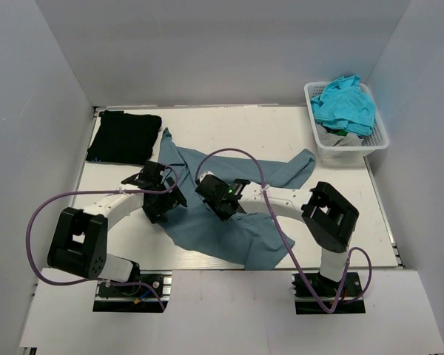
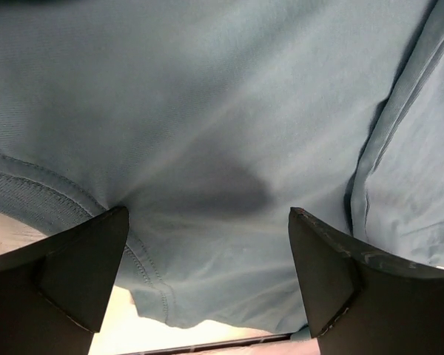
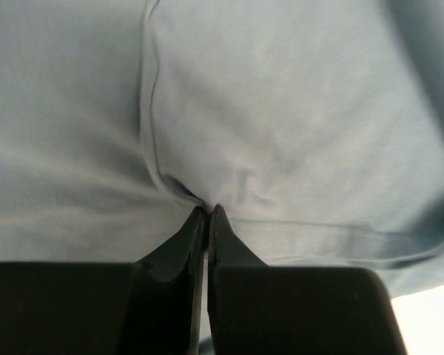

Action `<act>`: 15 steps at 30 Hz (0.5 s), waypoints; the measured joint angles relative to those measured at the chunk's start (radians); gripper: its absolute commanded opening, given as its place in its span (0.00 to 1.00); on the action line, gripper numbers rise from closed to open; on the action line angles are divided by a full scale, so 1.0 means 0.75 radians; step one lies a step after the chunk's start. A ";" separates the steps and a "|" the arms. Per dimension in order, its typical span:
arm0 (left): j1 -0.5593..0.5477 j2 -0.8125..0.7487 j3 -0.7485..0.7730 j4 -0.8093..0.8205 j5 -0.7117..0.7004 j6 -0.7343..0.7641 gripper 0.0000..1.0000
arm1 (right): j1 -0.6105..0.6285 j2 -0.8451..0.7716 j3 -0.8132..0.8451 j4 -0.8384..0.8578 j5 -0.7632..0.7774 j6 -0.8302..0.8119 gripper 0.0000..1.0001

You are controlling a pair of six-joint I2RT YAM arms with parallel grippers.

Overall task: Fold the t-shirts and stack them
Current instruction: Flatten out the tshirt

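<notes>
A dusty slate-blue t-shirt point(image 1: 233, 237) lies spread and rumpled across the middle of the table. My right gripper point(image 1: 216, 197) sits low on it, and in the right wrist view its jaws point(image 3: 207, 211) are shut on a puckered fold of the blue cloth point(image 3: 281, 111) beside a seam. My left gripper point(image 1: 166, 197) is at the shirt's left side. In the left wrist view it is open point(image 2: 207, 222), its fingers straddling the stitched hem of the shirt point(image 2: 207, 111) with nothing pinched. A folded black t-shirt point(image 1: 123, 137) rests at the far left. Turquoise t-shirts point(image 1: 345, 103) are heaped in the basket.
A white lattice basket point(image 1: 342, 154) stands at the far right corner. White walls enclose the table point(image 1: 244, 126) on three sides. Purple cables loop from both arms over the blue shirt.
</notes>
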 measured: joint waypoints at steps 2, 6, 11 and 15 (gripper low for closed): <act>0.000 0.001 -0.003 0.006 -0.009 -0.012 1.00 | -0.005 0.000 0.051 -0.028 0.047 0.002 0.00; 0.005 0.027 0.009 0.000 -0.013 -0.034 1.00 | -0.046 0.000 0.173 -0.089 0.157 0.005 0.00; 0.007 0.125 0.096 -0.083 -0.022 -0.050 1.00 | -0.140 0.004 0.291 -0.126 0.200 -0.012 0.00; 0.007 0.211 0.165 -0.161 -0.027 -0.056 1.00 | -0.200 0.004 0.303 -0.142 0.130 -0.046 0.00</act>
